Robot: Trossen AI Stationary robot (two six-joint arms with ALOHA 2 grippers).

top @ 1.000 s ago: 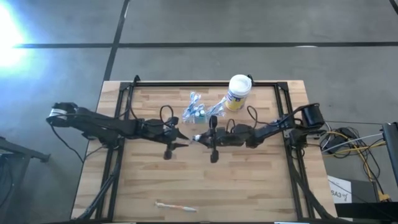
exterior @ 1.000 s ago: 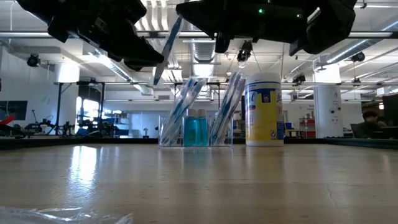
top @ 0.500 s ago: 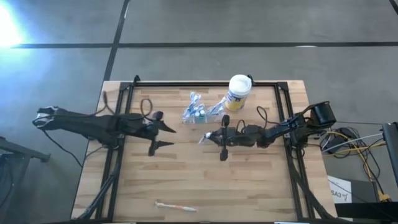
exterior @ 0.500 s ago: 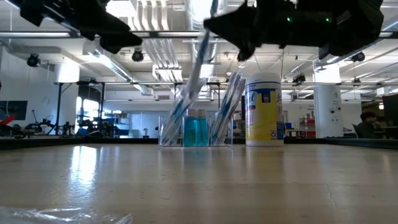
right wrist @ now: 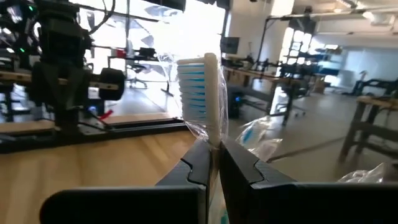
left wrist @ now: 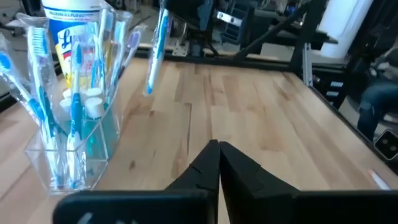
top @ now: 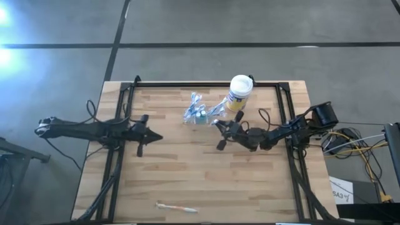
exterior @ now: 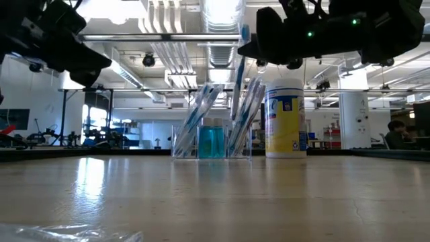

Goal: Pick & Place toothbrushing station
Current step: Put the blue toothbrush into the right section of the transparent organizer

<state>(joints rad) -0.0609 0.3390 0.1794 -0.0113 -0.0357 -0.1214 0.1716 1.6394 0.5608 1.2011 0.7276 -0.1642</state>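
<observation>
The toothbrushing station [top: 199, 114] is a clear plastic holder with several blue toothbrushes and two small blue bottles; it stands on the table's far middle and shows in the low view [exterior: 211, 141] and the left wrist view [left wrist: 68, 146]. My right gripper [top: 220, 127] is just right of the station and is shut on a wrapped blue-and-white toothbrush [exterior: 238, 64]. My left gripper [top: 157, 137] is shut and empty over the table's left half; it also shows in its own wrist view [left wrist: 217, 149]. My right gripper pinches the toothbrush's neck just below the bristle head [right wrist: 213, 142] between its two fingers, through the clear wrapper. The fingers come roughly level from the table's right and lie across the brush. The brush stands nearly upright, head up [exterior: 244, 30], with its handle end [left wrist: 149, 87] hanging clear of the table.
A white canister with a yellow label [top: 239, 92] stands right of the holder at the far edge. Another toothbrush [top: 176, 207] lies near the table's near edge. Crumpled clear wrapper [exterior: 67, 232] lies close to the low camera. Bare wood lies between the arms.
My two grippers were together at the table's middle with the toothbrush between them. My left gripper has drawn back toward the table's left edge without it. My right gripper has carried the brush toward the holder, and the brush has turned from slanting to nearly upright.
</observation>
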